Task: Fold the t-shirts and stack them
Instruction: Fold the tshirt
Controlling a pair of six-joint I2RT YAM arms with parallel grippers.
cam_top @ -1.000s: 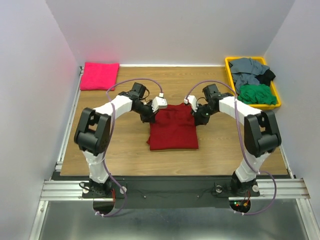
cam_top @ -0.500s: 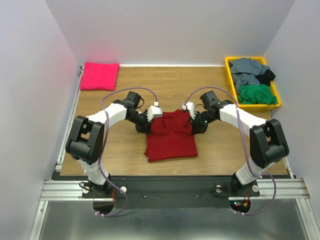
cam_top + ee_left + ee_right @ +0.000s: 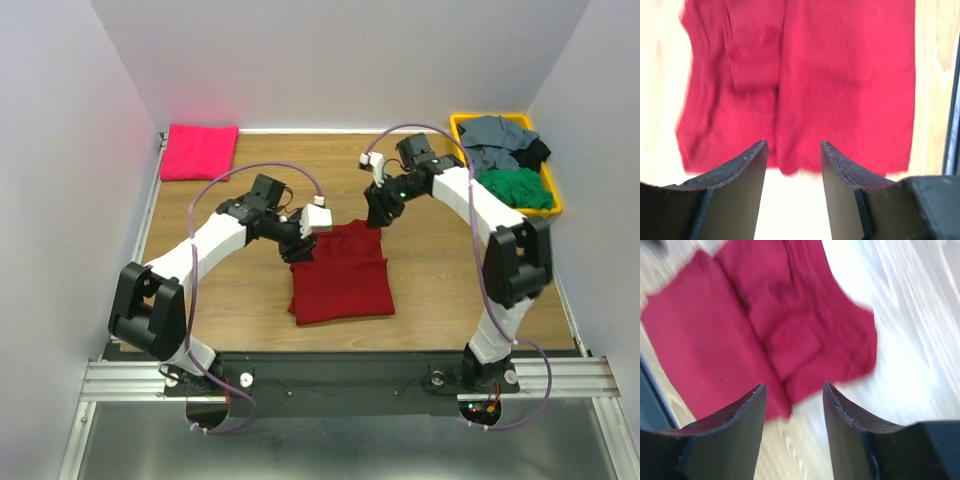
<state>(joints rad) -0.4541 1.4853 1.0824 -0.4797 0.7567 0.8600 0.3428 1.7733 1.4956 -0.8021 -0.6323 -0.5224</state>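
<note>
A dark crimson-red t-shirt point(image 3: 340, 272) lies folded into a rectangle near the table's front middle; it also fills the left wrist view point(image 3: 840, 75) and the right wrist view point(image 3: 740, 340). My left gripper point(image 3: 300, 243) hovers at its far-left corner, open, with nothing between the fingers point(image 3: 794, 150). My right gripper point(image 3: 374, 210) is raised just beyond its far-right corner, open and holding nothing point(image 3: 794, 392). A hot-pink t-shirt point(image 3: 199, 151) lies folded at the far-left corner of the table.
A yellow bin point(image 3: 553, 205) at the far right holds grey point(image 3: 495, 140), black and green point(image 3: 514, 187) shirts. Walls close in the table on the left, back and right. Bare wooden tabletop point(image 3: 440, 280) lies around the red shirt.
Both grippers have opened and let go of the red shirt's far edge. The right gripper pulled up and away toward the back; the left backed off slightly. The shirt stays folded.
</note>
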